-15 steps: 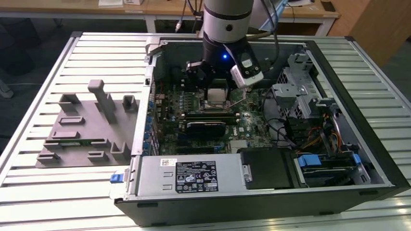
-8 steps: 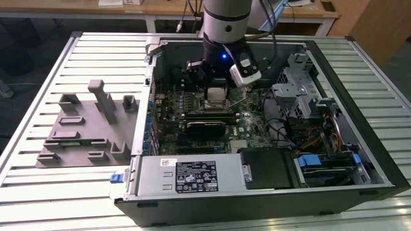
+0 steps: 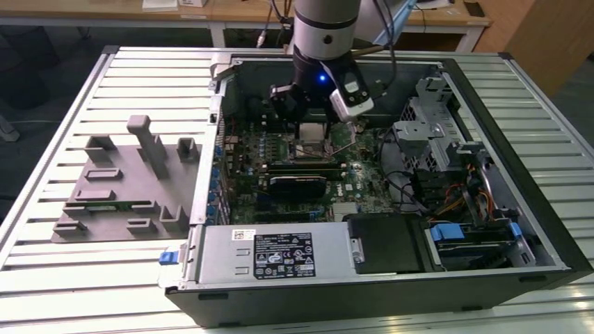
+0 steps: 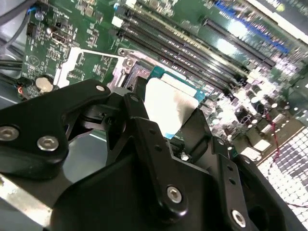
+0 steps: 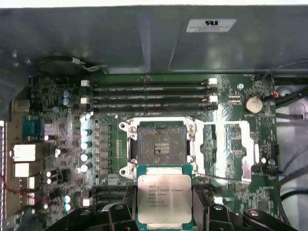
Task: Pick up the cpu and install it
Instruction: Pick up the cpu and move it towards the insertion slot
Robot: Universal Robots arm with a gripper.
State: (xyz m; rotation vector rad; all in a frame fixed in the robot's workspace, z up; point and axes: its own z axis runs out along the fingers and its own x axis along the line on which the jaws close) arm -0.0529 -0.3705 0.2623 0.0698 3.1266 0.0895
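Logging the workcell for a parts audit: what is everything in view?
cpu: one, silvery, held just over the motherboard.
socket: one, metal-framed, empty, on the motherboard.
motherboard: one, green, inside the computer case.
memory slots: about eight, black, alongside the socket.
coin cell: one, silver, on the motherboard.
computer case: one, black, open on the table.
power supply: one, grey, inside the case.
fixture block: one, grey, exterior view's left of the case.
table: one, pale slatted metal, under everything.
gripper: one, black, shut on the cpu.
arm: one, silver-grey, above the case.
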